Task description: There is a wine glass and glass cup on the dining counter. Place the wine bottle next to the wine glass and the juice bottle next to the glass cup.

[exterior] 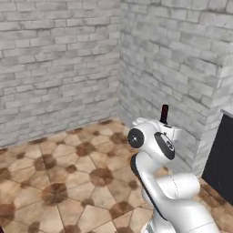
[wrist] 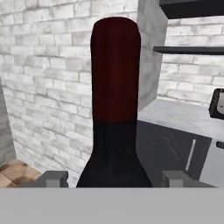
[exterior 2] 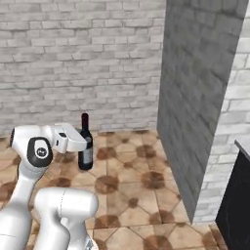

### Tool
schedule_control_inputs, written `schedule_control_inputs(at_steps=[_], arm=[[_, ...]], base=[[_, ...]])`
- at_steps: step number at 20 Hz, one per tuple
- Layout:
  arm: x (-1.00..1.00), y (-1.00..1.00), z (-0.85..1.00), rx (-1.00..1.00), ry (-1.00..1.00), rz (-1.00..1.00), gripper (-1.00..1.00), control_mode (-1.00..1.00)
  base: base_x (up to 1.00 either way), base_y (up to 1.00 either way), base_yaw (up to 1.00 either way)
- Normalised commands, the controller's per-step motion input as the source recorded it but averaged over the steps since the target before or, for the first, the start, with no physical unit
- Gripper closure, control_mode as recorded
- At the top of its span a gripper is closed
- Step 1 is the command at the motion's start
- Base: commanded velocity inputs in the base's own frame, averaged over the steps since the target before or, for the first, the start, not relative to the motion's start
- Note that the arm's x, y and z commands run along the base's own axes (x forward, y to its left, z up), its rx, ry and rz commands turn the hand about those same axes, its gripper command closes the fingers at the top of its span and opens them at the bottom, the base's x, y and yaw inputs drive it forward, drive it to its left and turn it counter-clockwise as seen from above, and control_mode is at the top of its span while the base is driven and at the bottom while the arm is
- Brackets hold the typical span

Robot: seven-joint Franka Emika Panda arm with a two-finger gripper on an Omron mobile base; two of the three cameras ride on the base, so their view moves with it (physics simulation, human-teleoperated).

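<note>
Arm rises from the lower right of the left base view, over a tiled floor [exterior: 59,173] in a corner of grey brick walls. The red-capped top of the wine bottle [exterior: 164,113] pokes up behind the white hand; the fingers themselves are hidden there. A dark cabinet [exterior: 220,157] stands at the right edge.

From the right base view, the bottle [exterior 2: 86,144] stands upright in the air above the floor, its shoulder gripped by the fingers [exterior 2: 88,140], with a brick pillar [exterior 2: 195,97] to the right.

In the hand view, the bottle's [wrist: 114,118] red capsule and black shoulder stand between the two fingers [wrist: 113,178], which are clamped on its body. Behind it lie a marble tabletop [wrist: 179,116] and dark shelves [wrist: 188,50].
</note>
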Motion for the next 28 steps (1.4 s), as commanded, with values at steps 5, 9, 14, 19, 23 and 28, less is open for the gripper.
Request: schedule_control_inputs(at_steps=[5,9,14,19,23,28], arm=[[0.00,0.00,0.00,0.00,0.00,0.00,1.00,1.00],[0.00,0.00,0.00,0.00,0.00,0.00,1.00,1.00],[0.00,0.00,0.00,0.00,0.00,0.00,1.00,1.00],[0.00,0.00,0.00,0.00,0.00,0.00,1.00,1.00],[0.00,0.00,0.00,0.00,0.00,0.00,1.00,1.00],[0.00,0.00,0.00,0.00,0.00,0.00,1.00,1.00]], base=[[0.84,0.00,0.37],[0.84,0.00,0.38],[0.87,0.00,0.34],[0.87,0.00,0.33],[0.76,0.00,0.47],[0.66,-0.01,0.57]])
